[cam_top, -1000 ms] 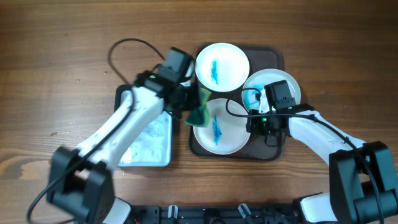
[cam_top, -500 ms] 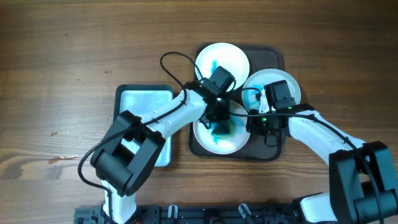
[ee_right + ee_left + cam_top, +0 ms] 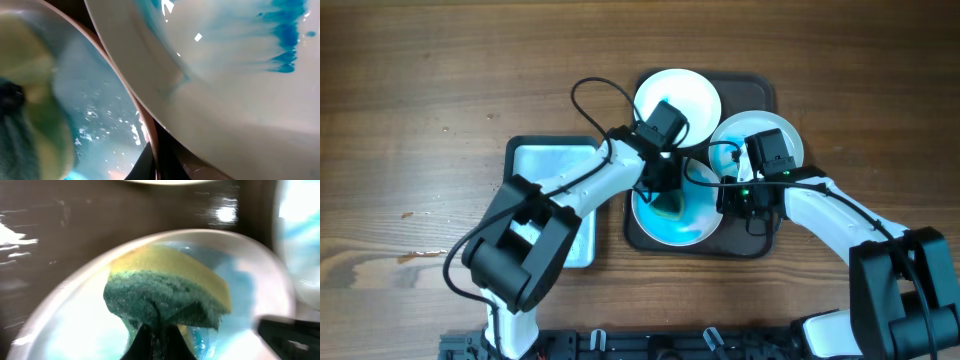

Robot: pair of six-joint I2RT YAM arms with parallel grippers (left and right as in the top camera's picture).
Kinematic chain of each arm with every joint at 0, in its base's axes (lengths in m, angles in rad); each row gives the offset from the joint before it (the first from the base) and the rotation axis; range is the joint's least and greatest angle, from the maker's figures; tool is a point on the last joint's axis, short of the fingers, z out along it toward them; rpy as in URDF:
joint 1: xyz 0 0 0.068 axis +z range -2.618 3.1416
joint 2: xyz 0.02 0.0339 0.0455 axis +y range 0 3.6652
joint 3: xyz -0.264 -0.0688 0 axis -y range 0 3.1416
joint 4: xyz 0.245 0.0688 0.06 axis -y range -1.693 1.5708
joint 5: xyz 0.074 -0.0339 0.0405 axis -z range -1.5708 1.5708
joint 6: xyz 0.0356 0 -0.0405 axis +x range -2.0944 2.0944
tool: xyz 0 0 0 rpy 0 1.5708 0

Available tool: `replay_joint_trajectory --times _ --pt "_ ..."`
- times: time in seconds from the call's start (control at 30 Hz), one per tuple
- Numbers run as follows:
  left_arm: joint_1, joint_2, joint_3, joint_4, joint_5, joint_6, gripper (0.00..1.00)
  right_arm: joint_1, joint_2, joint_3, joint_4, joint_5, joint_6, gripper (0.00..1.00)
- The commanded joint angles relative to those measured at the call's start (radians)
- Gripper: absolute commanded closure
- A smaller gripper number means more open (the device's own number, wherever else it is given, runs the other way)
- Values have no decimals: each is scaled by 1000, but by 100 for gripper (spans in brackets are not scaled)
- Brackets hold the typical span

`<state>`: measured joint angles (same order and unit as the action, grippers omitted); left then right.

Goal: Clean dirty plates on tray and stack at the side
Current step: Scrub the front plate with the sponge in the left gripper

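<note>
Since the left gripper, jaws clamped on the sponge, swung in from left of the tray, the blue streak on the plate at the tray's near edge has spread into a teal film, so scrubbing is under way. I read the right gripper as pinched on that plate's rim.

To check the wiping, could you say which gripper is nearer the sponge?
Left. The left gripper clamps the sponge on the front plate; the right gripper grips that plate's right rim.
</note>
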<state>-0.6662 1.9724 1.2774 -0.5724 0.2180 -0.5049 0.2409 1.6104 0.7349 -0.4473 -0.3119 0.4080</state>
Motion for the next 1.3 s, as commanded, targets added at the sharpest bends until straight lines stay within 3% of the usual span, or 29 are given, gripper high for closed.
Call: replay_joint_trajectory --times 0.0,0.23,0.37,0.5,0.83,0.93,1.1,1.27 --pt "-95 42 -19 48 204 14 96 1 42 -24 -22 87 18 96" --pt "-124 43 -19 -3 183 0 96 1 42 -24 -26 87 18 96" --pt "-80 43 -19 -199 -93 0 96 1 42 -24 -28 87 18 96" --pt "-46 42 -19 -303 -263 4 96 1 42 -24 -28 87 18 96" --pt "69 -25 -18 -302 -422 32 96 1 42 -24 -27 87 18 96" --pt "61 -26 -18 -235 -369 32 96 1 42 -24 -27 87 18 96" --pt "-5 6 -19 27 -21 26 96 1 42 -24 -27 87 18 96" --pt "-64 68 -19 171 217 -1 96 1 42 -24 -27 87 18 96"
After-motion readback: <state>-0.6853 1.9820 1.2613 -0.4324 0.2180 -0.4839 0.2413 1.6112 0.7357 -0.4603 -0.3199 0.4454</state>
